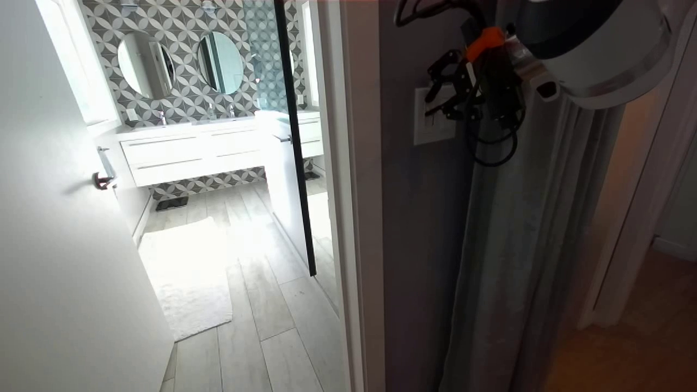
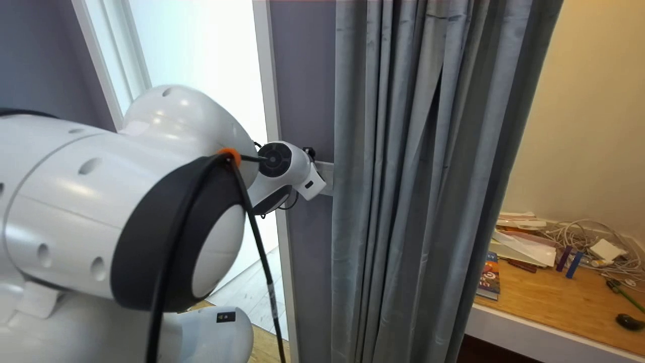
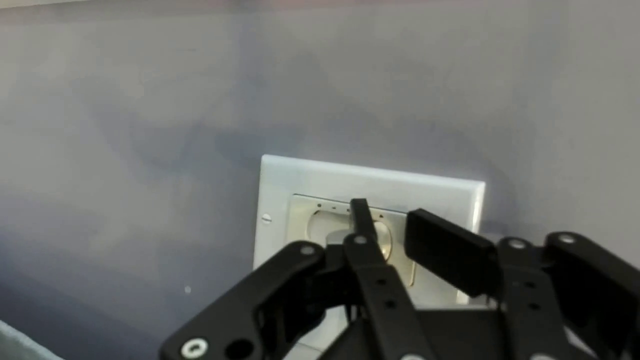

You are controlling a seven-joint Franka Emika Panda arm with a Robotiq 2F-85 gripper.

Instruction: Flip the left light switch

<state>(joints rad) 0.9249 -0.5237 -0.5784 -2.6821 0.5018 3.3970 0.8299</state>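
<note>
A pale, nearly square wall plate shows in both exterior views (image 1: 435, 133) (image 2: 326, 176) and fills the lower middle of the wrist view (image 3: 320, 175). The wrist view stands turned, with the pale trim at its top. The left light switch (image 3: 327, 222) appears there as the upper insert, with a rounded recess and small marks along its edge. My gripper (image 3: 386, 212) is partly open and empty, fingers apart in front of this insert. One finger covers part of the recess; I cannot tell whether it touches. The plate's lower part is mostly hidden. In an exterior view the gripper (image 1: 434, 106) is at the plate.
A grey curtain (image 2: 393, 201) hangs close beside the plate. A door frame (image 1: 362, 218) stands on the plate's other side, with a bathroom beyond it. A cable loop (image 1: 493, 163) hangs below the gripper. A cluttered desk (image 2: 554, 297) stands past the curtain.
</note>
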